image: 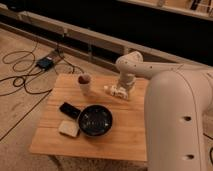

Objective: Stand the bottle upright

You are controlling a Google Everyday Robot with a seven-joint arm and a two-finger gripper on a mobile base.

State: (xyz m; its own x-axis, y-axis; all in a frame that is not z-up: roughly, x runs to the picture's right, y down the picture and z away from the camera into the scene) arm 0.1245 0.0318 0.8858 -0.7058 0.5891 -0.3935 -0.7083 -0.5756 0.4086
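Note:
The bottle [110, 90] is a small pale whitish thing lying on its side on the wooden table [125, 135], near the far edge and just right of the cup. My gripper [121, 91] hangs down from the white arm [132, 65] and sits right at the bottle's right end, a little above the table. Part of the bottle is hidden behind the gripper. I cannot tell whether the gripper touches it.
A pale cup [85, 83] with a dark reddish inside stands left of the bottle. A black pan [94, 120] with a handle sits mid-table, with a pale sponge [69, 128] beside it. Cables [20, 75] and a blue box [45, 63] lie on the floor. My white body [175, 125] fills the right.

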